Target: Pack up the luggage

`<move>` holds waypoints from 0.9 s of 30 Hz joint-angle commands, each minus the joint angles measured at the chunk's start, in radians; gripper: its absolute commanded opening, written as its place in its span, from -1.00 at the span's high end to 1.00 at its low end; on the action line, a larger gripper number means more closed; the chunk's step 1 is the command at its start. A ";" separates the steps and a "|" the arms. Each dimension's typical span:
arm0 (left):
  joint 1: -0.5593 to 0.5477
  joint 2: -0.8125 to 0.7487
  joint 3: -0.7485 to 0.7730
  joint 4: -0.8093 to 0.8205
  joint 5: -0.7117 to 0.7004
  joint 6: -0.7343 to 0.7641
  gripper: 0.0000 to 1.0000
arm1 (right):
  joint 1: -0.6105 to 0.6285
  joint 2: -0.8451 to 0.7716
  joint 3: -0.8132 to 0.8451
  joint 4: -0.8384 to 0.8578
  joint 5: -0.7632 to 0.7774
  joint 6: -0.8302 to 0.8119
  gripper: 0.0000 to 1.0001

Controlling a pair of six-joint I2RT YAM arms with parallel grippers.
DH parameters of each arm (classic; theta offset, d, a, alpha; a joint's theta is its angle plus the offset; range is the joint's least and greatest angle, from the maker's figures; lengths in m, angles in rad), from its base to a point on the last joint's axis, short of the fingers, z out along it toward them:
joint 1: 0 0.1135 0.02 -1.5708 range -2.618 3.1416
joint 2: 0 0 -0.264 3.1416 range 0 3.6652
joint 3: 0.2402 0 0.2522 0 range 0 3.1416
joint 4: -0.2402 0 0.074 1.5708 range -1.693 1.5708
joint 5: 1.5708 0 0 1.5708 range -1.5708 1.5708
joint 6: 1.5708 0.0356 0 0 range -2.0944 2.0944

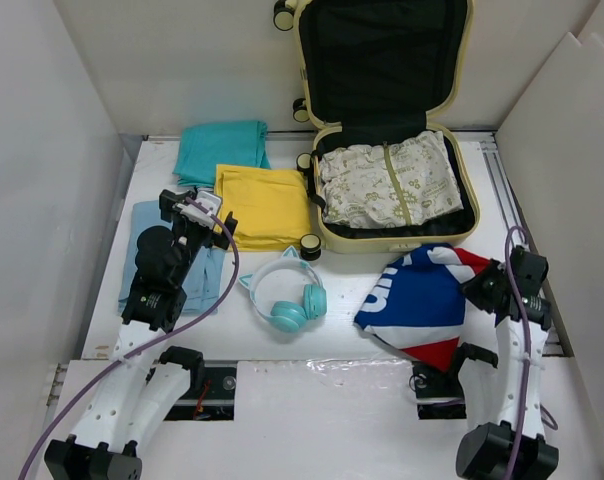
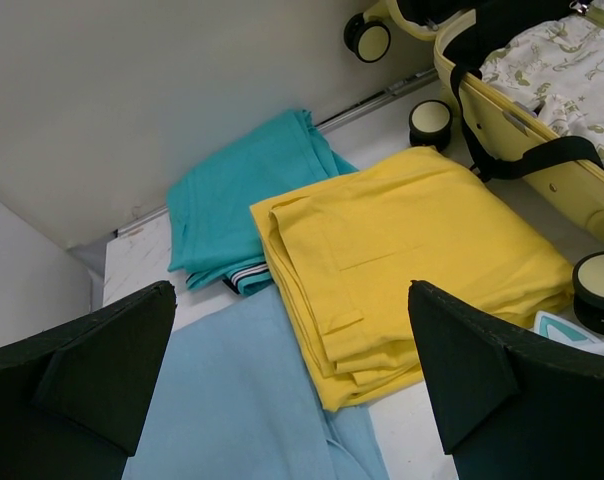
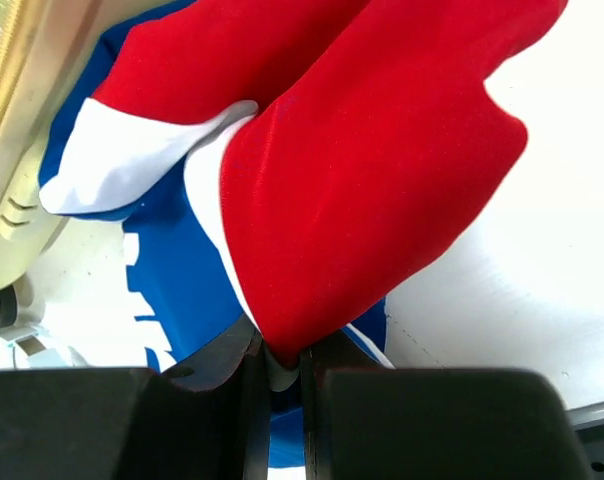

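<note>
The luggage (image 1: pixel 382 243) lies open at the back of the table, its lid upright and a cream patterned garment (image 1: pixel 387 180) in its lower half. In front of it lies a red, white and blue garment (image 1: pixel 422 295). My right gripper (image 1: pixel 479 287) is shut on that garment's red edge (image 3: pixel 362 170), and the pinched fold sits between the jaws of the right gripper (image 3: pixel 282 355). My left gripper (image 1: pixel 197 208) hangs open above a light-blue garment (image 2: pixel 232 400), beside a folded yellow garment (image 2: pixel 422 250). Nothing is between the jaws of the left gripper (image 2: pixel 290 300).
A folded teal garment (image 1: pixel 222 150) lies behind the yellow one (image 1: pixel 265 205). Teal-and-white headphones (image 1: pixel 287 290) rest at the front centre. The suitcase wheels (image 2: pixel 430 122) stand near the yellow garment. White walls enclose the table on the left, back and right.
</note>
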 commanded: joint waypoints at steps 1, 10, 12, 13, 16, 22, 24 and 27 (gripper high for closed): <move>0.003 -0.015 0.004 0.066 0.010 -0.006 -1.00 | 0.008 0.018 -0.014 0.025 0.013 0.007 1.00; 0.003 -0.033 0.004 0.046 0.010 -0.006 -1.00 | 0.008 0.091 -0.100 0.084 0.024 0.016 0.13; 0.003 -0.033 0.004 0.046 0.010 -0.015 -1.00 | 0.008 0.148 -0.110 0.118 0.024 0.004 -0.36; 0.003 -0.033 0.004 0.046 0.010 -0.015 -1.00 | 0.008 0.200 -0.110 0.141 0.024 0.003 -0.65; 0.003 -0.033 0.004 0.046 0.010 -0.015 -1.00 | 0.008 0.300 -0.119 0.197 0.015 -0.006 -0.94; 0.014 -0.033 0.004 0.046 0.010 -0.015 -1.00 | 0.008 0.483 -0.099 0.299 -0.008 0.014 -0.94; 0.014 -0.033 0.004 0.046 0.010 -0.015 -1.00 | 0.034 0.497 -0.090 0.309 0.004 0.039 -0.94; 0.023 -0.043 0.004 0.046 0.001 -0.015 -1.00 | 0.088 0.535 -0.090 0.357 -0.017 0.088 -0.88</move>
